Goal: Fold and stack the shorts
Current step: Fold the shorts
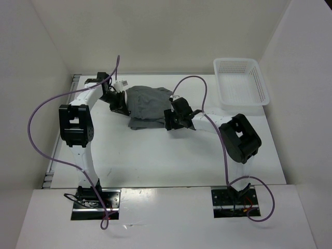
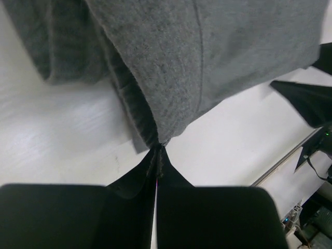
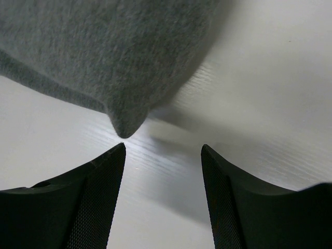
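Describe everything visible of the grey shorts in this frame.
The shorts are plain mid-grey, soft-looking fabric, bunched in a partly folded heap with layers overlapping, lying on the white table between the arms. The left gripper is shut on one edge; the right gripper, open, sits just short of a loose corner.

- Bare table [image 1: 155, 161] lies open in front of the shorts [image 1: 148, 106], out to the near edge
- The white basket [image 1: 241, 83] fills the far right corner
- White walls [image 1: 155, 36] close off the left, back and right sides
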`<state>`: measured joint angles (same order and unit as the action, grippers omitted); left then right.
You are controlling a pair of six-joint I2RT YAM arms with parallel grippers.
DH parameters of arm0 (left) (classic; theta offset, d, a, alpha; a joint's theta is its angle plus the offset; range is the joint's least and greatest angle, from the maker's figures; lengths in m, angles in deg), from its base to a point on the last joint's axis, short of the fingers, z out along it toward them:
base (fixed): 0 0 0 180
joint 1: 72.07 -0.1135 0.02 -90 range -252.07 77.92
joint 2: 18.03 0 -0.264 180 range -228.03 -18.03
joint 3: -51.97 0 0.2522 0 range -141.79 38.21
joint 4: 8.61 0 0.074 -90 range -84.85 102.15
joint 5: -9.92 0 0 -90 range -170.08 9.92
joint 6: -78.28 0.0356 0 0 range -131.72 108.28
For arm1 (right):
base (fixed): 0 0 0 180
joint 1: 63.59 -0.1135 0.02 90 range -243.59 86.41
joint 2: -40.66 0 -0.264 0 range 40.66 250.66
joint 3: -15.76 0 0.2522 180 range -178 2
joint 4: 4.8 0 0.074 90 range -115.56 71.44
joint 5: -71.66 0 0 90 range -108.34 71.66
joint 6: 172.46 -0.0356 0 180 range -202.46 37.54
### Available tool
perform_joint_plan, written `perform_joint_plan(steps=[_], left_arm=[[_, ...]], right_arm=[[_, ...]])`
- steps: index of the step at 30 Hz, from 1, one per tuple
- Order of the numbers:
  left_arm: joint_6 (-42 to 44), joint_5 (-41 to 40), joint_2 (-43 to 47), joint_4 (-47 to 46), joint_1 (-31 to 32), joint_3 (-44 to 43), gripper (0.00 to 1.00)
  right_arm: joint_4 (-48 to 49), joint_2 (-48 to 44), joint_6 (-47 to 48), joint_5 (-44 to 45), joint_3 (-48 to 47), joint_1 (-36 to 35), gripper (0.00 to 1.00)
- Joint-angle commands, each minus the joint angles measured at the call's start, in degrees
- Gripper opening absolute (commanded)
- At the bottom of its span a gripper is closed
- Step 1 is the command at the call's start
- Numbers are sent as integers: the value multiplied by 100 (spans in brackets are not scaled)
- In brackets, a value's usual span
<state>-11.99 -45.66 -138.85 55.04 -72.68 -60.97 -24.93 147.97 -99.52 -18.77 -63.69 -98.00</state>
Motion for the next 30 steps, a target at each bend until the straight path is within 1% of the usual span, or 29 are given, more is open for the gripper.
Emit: perform_joint_plan(steps=[1, 3, 5, 8, 12, 13, 15, 16, 18, 19, 21, 22, 23, 24, 26, 28, 29, 30], left_arm=[[27, -644, 128, 663, -46, -85, 0], [27, -978, 15, 584, 7, 117, 0], [27, -1094, -126, 426, 7, 311, 0], [27, -1227, -249, 241, 7, 364, 1], [27, -1350, -250, 126, 60, 364, 11], [27, -1410, -250, 126, 60, 312, 20], [27, -1411, -101, 65, 60, 311, 30], [27, -1411, -100, 65, 60, 311, 41], [27, -1411, 66, 65, 8, 363, 55], [27, -1298, 67, 13, 7, 364, 64], [27, -1148, 224, 12, -124, 364, 68], [27, -1043, 277, 12, -177, 312, 70], [27, -851, 278, 12, -229, 311, 73], [27, -849, 434, -188, -343, 311, 78], [27, -726, 532, -356, -484, 373, 82], [27, -376, 725, -550, -782, 373, 90], [27, -191, 796, -611, -905, 373, 91], [27, 228, 927, -699, -1028, 373, 95]], right_arm=[[365, 54, -306, 192, -182, 137, 66], [417, 54, -377, 192, -76, 285, 66], [417, -104, -439, 192, 82, 347, 66], [417, -333, -439, 244, 188, 470, 66], [417, -553, -378, 297, 241, 523, 66], [417, -623, -377, 297, 241, 584, 68], [338, -694, -324, 411, 241, 585, 76], [286, -781, -263, 490, 241, 585, 78], [233, -922, -210, 560, 188, 585, 78], [181, -1035, -158, 631, 119, 585, 78], [119, -1141, -96, 736, 66, 638, 88], [66, -1194, -18, 789, 65, 638, 100], [-4, -1195, -17, 877, 4, 699, 100], [-4, -1264, 53, 878, 4, 699, 100], [-75, -1318, 124, 948, -67, 769, 100], [-197, -1370, 177, 1001, -119, 840, 100], [-198, -1370, 238, 1001, -119, 918, 100], [-259, -1370, 238, 1001, -119, 1006, 100]])
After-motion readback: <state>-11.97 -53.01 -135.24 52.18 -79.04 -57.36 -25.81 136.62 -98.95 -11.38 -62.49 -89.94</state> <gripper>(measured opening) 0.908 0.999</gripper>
